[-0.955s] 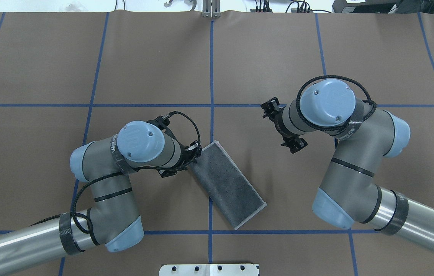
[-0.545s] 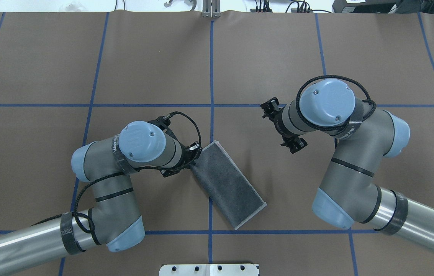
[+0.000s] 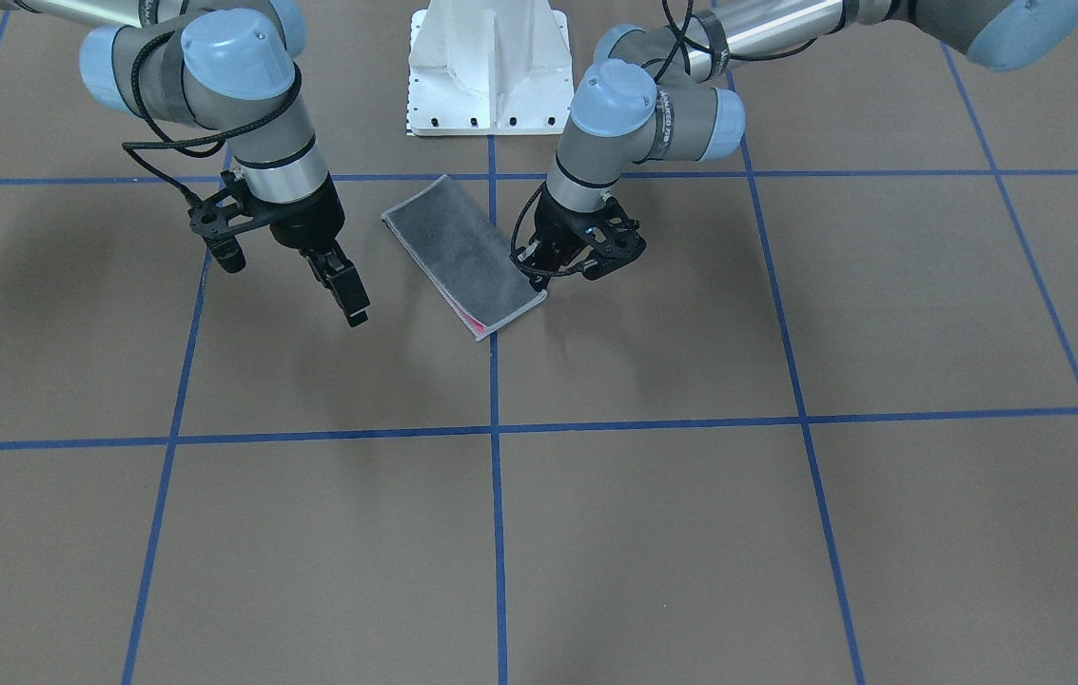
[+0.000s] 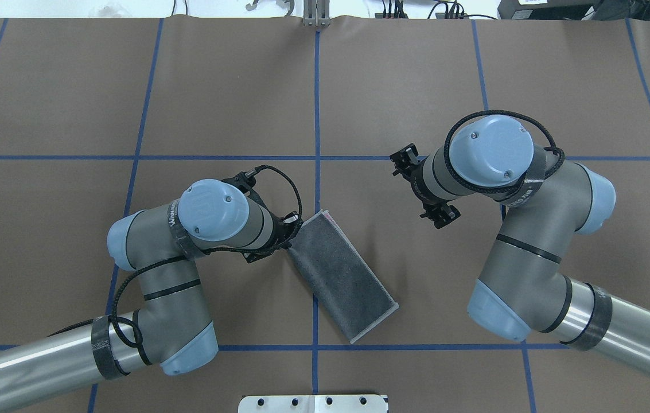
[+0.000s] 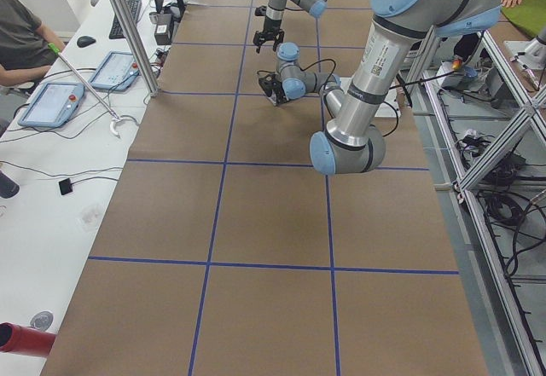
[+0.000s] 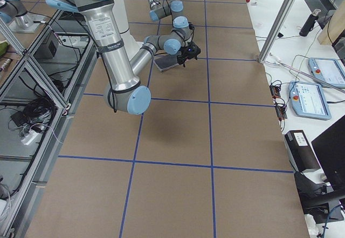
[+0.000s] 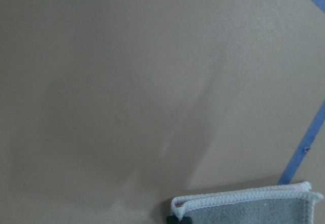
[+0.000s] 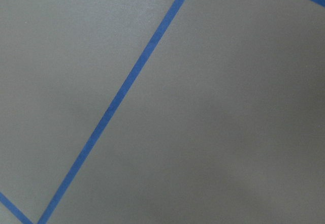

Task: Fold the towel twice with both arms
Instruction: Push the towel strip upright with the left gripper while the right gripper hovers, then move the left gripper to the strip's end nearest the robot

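Left gripper (image 3: 535, 278) is found down at one corner of the towel (image 3: 462, 257), which lies once folded, dark grey face up, as a slanted strip on the table (image 3: 653, 533) just ahead of the white base (image 3: 489, 67). Trouble is to be feared here. Only one corner is taken, so if it is lifted alone the strip may be swung round or its two layers pulled apart, and a sliver of pink is shown at the short edge. In the left wrist view the fingertips (image 7: 171, 218) are seen nearly pressed together on the stitched edging, so the corner is judged pinched. Right gripper (image 3: 356, 312) is hung clear of the table, well apart from the towel, with nothing held; it is spread fully open.
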{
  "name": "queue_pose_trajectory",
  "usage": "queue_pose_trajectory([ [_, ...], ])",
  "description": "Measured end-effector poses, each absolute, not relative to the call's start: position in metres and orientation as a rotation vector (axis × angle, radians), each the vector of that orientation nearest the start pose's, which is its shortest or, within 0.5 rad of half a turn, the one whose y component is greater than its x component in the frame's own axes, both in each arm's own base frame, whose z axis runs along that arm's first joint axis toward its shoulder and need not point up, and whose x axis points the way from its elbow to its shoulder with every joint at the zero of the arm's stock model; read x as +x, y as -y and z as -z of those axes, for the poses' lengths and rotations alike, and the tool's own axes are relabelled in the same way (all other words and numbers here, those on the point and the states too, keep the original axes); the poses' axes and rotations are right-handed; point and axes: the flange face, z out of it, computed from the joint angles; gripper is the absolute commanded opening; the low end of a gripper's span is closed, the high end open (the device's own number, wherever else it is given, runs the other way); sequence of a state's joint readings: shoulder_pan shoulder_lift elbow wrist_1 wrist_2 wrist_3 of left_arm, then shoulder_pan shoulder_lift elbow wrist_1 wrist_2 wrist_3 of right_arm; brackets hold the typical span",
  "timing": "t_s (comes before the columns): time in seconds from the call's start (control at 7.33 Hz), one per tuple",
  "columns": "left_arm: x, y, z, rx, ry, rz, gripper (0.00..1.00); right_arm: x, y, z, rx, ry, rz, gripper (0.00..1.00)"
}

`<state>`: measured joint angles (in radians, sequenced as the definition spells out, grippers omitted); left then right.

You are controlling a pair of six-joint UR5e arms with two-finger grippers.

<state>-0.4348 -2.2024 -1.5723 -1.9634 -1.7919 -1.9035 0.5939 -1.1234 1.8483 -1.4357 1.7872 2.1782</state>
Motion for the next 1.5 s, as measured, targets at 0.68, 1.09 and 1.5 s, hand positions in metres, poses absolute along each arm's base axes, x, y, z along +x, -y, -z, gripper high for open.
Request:
queue_pose_trajectory([
  [0.68, 0.587, 0.489, -0.205, 0.013, -1.103, 0.551, 0.06, -0.428, 0.453, -0.276, -0.242, 0.898, -1.051, 1.00],
  [1.09, 0.592, 0.551, -0.195, 0.064, -1.124, 0.581, 0.77, -0.426, 0.455, -0.276, -0.242, 0.899, -1.054, 1.00],
  [1.5, 0.572, 0.574, -0.179, 0.081, -1.144, 0.599, 0.79, -0.427, 0.456, -0.273, -0.235, 0.905, -1.057, 1.00],
])
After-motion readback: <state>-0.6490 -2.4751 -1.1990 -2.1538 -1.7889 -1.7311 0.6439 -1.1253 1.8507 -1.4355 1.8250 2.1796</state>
